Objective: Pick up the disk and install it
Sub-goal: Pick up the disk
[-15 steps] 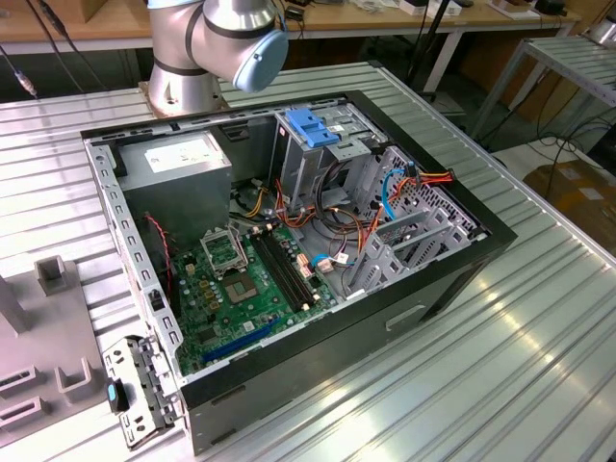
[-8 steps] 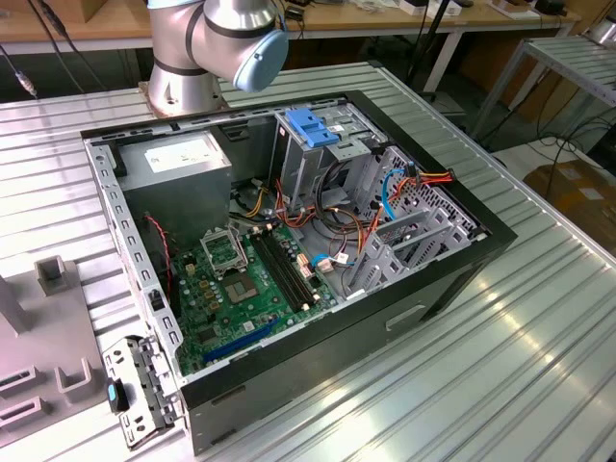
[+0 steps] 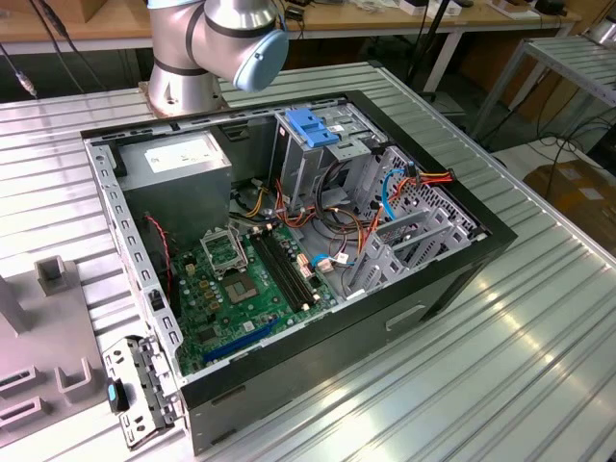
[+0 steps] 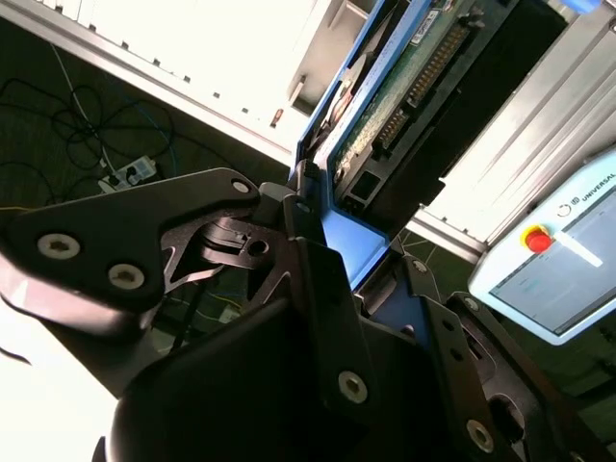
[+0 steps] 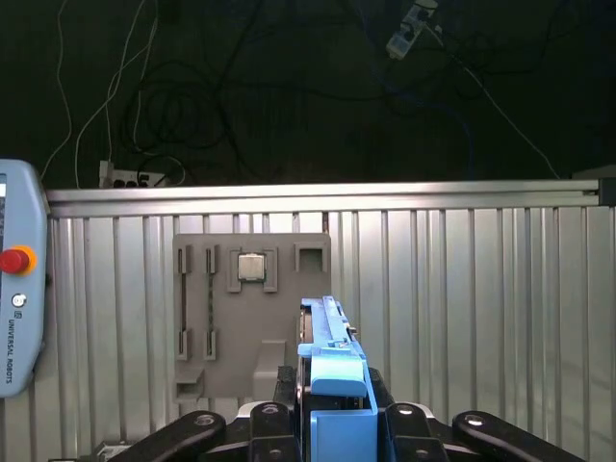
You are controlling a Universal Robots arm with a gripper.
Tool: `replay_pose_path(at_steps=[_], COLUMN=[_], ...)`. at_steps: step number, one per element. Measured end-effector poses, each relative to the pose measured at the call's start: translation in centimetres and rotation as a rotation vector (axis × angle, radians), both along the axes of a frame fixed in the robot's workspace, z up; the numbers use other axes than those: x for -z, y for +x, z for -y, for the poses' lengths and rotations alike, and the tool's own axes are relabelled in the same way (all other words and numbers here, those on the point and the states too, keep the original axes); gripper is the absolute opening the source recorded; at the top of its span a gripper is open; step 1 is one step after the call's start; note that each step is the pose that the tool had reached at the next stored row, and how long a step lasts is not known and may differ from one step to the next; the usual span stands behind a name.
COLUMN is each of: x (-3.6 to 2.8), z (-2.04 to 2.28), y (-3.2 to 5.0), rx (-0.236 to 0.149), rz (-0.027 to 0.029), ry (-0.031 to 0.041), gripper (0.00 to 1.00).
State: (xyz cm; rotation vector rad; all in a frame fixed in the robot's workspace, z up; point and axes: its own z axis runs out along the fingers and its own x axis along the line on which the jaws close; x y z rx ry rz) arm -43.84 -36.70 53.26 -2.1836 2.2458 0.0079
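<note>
In both wrist views the disk [image 5: 330,337] stands on edge between my fingers, held above the ribbed metal table [image 5: 462,308]. A bright blue rail runs along its edge, and its green circuit-board side [image 4: 414,77] shows in the second wrist view. My gripper [image 5: 337,409] [image 4: 342,231] is shut on the disk at its blue-railed end. In the exterior view, the open computer case [image 3: 289,241] lies on the table. Its metal drive cage [image 3: 318,159] with a blue latch stands at the back of the case.
A grey fixture plate [image 5: 250,318] holding a small square chip lies on the table below the disk. A pendant with a red button [image 5: 14,279] sits beside it. Inside the case are a green motherboard [image 3: 250,289], a power supply [image 3: 178,168] and loose cables [image 3: 385,192]. The arm's base [image 3: 207,48] stands behind the case.
</note>
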Motion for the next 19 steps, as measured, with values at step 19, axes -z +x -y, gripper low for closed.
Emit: replay_pose_path(at_steps=[19], x=[0.00], z=[0.00], y=[1.18], rx=[0.000], rz=[0.0001], ry=[0.0000], gripper=[0.37])
